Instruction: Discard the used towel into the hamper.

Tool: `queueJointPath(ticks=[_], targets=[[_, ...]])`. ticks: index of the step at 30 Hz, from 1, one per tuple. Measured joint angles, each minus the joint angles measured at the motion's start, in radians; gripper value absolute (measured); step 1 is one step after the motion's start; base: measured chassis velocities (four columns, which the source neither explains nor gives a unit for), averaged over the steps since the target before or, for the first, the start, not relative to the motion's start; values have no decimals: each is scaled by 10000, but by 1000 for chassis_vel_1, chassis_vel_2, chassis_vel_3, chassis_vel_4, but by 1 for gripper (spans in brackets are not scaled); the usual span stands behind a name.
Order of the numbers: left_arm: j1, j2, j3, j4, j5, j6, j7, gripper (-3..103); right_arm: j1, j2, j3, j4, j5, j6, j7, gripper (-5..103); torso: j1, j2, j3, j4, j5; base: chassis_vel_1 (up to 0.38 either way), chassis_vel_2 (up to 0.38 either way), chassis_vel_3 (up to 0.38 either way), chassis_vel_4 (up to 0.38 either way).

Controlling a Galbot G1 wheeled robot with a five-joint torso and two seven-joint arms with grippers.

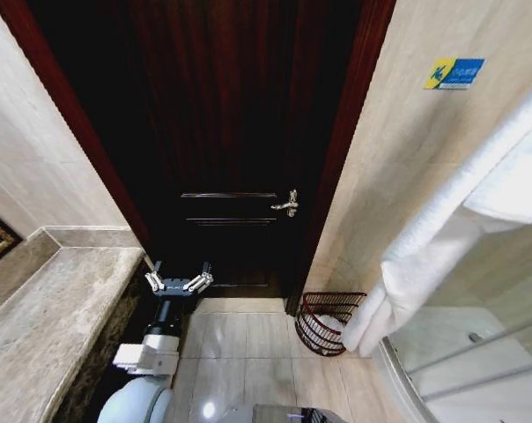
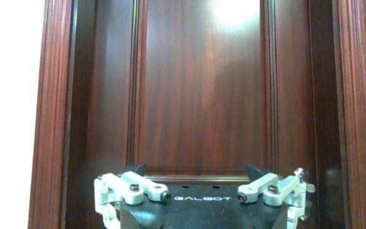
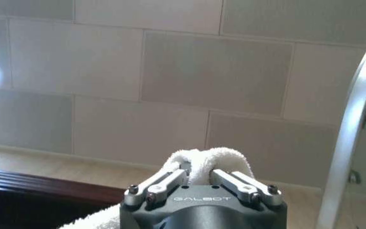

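Observation:
The hamper (image 1: 323, 324), a small dark red-brown wire basket, stands on the floor against the right wall beside the door frame. A white towel (image 1: 424, 238) hangs in a long drape from the upper right, and its lower end reaches down beside the hamper's right rim. In the right wrist view my right gripper (image 3: 199, 174) is shut on a bunch of the towel (image 3: 209, 157), in front of a tiled wall. My left gripper (image 1: 179, 280) is held out low before the door, open and empty, and the left wrist view shows the left gripper (image 2: 196, 168) facing the door panel.
A dark wooden door (image 1: 231, 132) with a metal handle (image 1: 288, 204) is shut straight ahead. A marble counter (image 1: 55, 308) runs along the left. A glass shower enclosure (image 1: 477, 352) curves in at the lower right. Pale floor tiles (image 1: 240, 344) lie between them.

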Motion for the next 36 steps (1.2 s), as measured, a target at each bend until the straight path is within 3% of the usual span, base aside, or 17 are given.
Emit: queueJointPath(ticks=[14,28,36], targets=[[1,0,0,0,0,0,0,100,1538,685,-563,-1448,-458,513,-421,3,0,0,-1,-1,3,0,0,0,0],[0,-1,0,0,0,0,0,100,1461,1085,-651,-2438,-318,1525,-1236,3,-1,0,-1,0,-4,0,0,0,0],[0,0,0,0,0,0,0,100,204,1129,-372,-2593,-219,1850,-1651,3,-1,0,0,-1,6,0,0,0,0]])
